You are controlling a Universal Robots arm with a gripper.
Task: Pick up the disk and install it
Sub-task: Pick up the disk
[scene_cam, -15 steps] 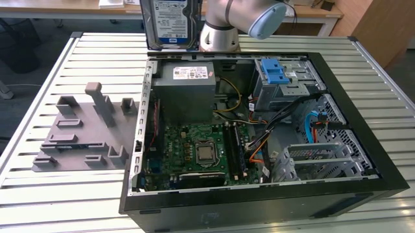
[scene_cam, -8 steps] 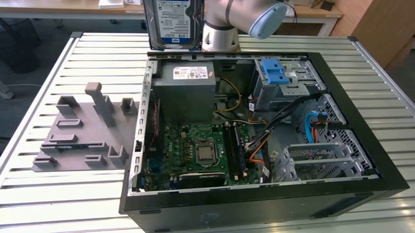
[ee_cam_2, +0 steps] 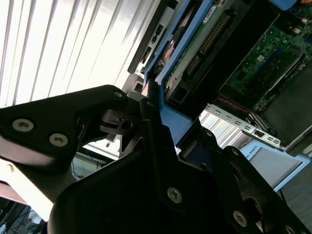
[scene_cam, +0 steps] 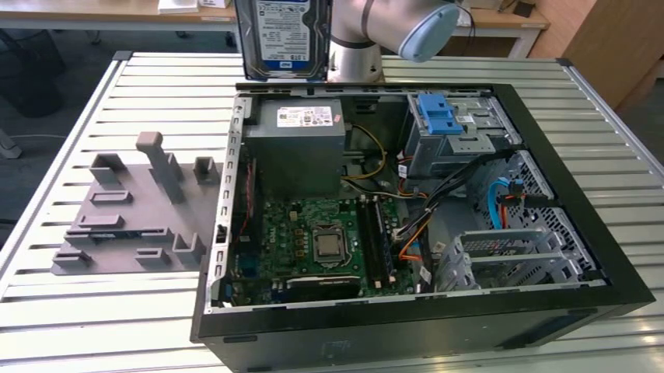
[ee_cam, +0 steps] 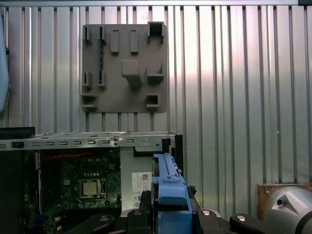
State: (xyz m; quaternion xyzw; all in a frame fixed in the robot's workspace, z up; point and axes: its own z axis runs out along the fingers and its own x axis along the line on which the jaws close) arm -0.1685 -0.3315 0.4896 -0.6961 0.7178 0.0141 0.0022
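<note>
Table: a slatted metal table carries all the items.
Fixture plate: a grey moulded fixture plate lies flat at the exterior view's left, just beside the case wall.
Disk: the disk is held upright and aloft, label toward the exterior camera, above the far rim of the case and well apart from the fixture plate.
Arm: the robot arm is seen immediately at the disk's right in the exterior view.
Case: the open computer case lies on its side, with the power supply and the motherboard exposed below the disk.
Drive bay: a bay with a blue latch is set in the far corner at the exterior view's right; a metal drive cage sits nearer the camera on that side.
Cables: loose cables are draped between the bay and the cage.
Step in hand: the disk is judged picked up and in carriage; installation is not yet done.
Doing it well: the disk is best kept square and its rails level, the case rim and cables are to be cleared, and the grip should not be loosened in transit.
Jaws: in the second wrist view the gripper is closed on the disk, clamped at the blue side rail.
Disk relative to jaws: the rail is pinched between the jaws at one end, and the body with its circuit-board face projects straight out beyond them.
</note>
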